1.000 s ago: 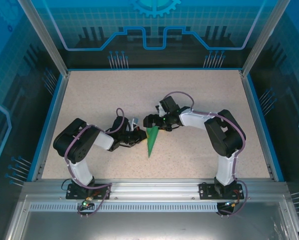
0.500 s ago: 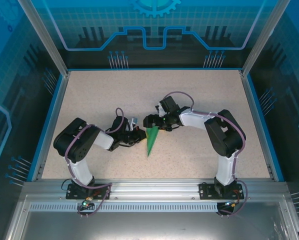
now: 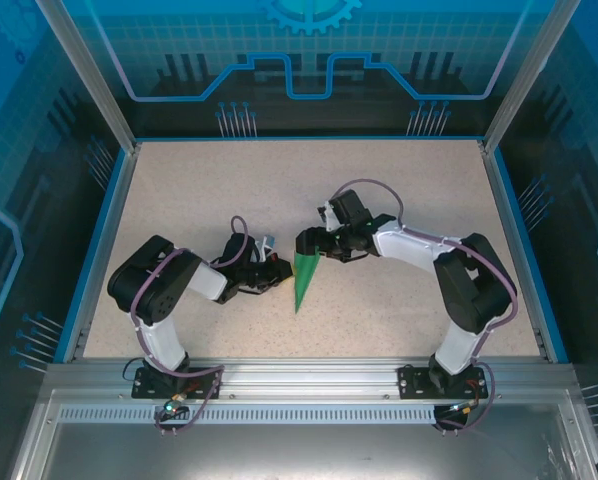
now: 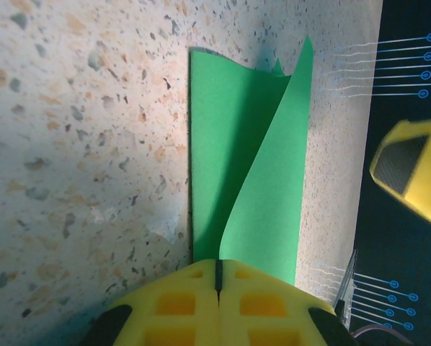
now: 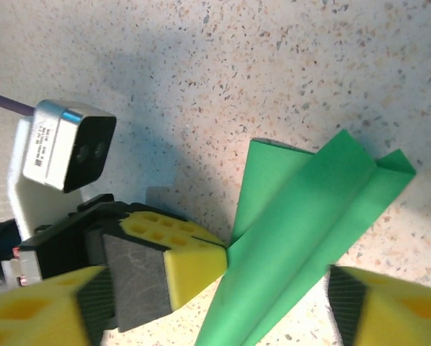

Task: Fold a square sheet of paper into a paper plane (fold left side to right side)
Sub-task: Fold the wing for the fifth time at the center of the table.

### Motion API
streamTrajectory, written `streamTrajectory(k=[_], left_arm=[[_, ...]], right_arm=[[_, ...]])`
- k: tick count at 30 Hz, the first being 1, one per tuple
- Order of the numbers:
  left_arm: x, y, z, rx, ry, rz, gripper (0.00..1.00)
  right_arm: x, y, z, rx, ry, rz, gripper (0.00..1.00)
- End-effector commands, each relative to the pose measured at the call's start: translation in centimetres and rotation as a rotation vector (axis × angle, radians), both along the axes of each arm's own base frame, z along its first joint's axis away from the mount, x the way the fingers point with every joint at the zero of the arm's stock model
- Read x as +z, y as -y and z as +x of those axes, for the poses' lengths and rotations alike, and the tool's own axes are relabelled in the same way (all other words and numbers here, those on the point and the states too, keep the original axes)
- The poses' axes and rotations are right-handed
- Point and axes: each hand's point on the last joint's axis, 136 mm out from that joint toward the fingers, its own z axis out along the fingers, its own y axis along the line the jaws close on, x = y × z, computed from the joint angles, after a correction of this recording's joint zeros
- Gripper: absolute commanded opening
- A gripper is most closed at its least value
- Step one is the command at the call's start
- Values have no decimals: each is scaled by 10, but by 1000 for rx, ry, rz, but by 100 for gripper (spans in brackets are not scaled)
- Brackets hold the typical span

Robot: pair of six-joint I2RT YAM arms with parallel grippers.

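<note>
Narrow bright green paper dart [image 3: 301,282] lies centrally on the speckled beige tabletop [image 3: 409,190]; left gripper [image 4: 218,268] pinches its raised flap, right gripper [image 5: 223,303] spread astride it. We would close squarely, edges aligned

paper plane [image 3: 301,284] central, far tabletop [image 3: 279,185] free

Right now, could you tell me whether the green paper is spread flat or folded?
Folded: the green paper is a narrow pointed dart on the table, with overlapping layers and creases in both wrist views.
</note>
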Motion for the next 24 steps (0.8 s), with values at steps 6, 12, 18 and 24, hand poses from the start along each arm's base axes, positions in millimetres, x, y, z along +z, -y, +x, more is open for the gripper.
streamTrajectory(k=[6,12,18,24], left_arm=[[-25,-10,-3,8,-38,75,0],[-23,-9,-2,2,-39,76,0],[-21,-8,0,0,-34,69,0],[-20,-7,0,-3,-34,68,0]], right_arm=[[-18,3,-16,5,-61,-5,50],[-22,5,-4,-16,-57,16,72],[-32,-1,2,-5,-83,8,72],[-35,-6,5,0,-87,21,72]])
